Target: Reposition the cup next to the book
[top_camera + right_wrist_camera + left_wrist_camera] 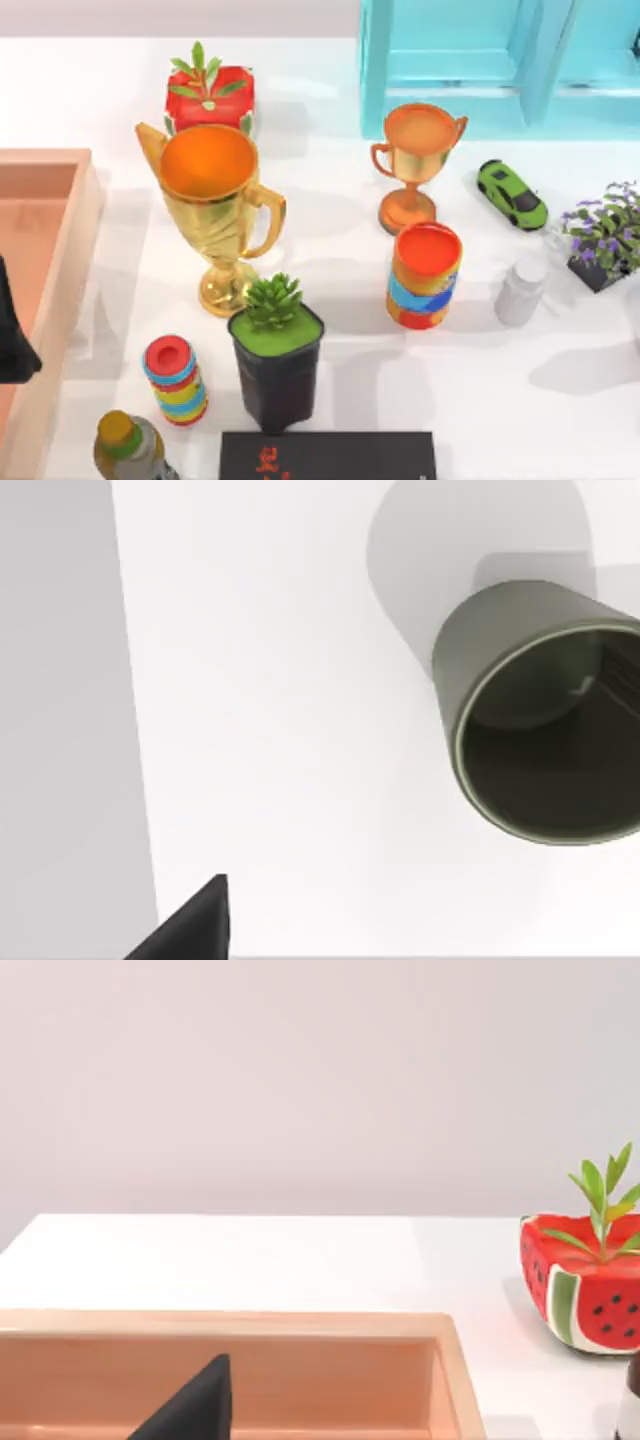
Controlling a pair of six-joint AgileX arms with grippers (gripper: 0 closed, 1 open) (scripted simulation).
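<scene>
The cup (425,275) stands upright right of the table's middle. It is a handleless tumbler with an orange-red inside and orange, blue, yellow and red bands. The book (328,455) lies flat at the front edge, black with small red marks, partly cut off by the frame. A gap of bare table separates the cup from the book. My left arm (12,335) is a dark shape at the far left over the wooden tray, far from both. A dark tip of the left gripper (192,1408) hangs above that tray. A dark tip of the right gripper (192,925) sits over bare white table.
A black plant pot (277,352) stands just behind the book. A gold trophy (215,215), bronze trophy (415,160), striped cylinder (175,380), watermelon pot (210,95), green car (511,193), white bottle (521,290), purple plant (605,235) and wooden tray (50,280) surround them. A grey-green cylinder (530,680) lies near the right gripper.
</scene>
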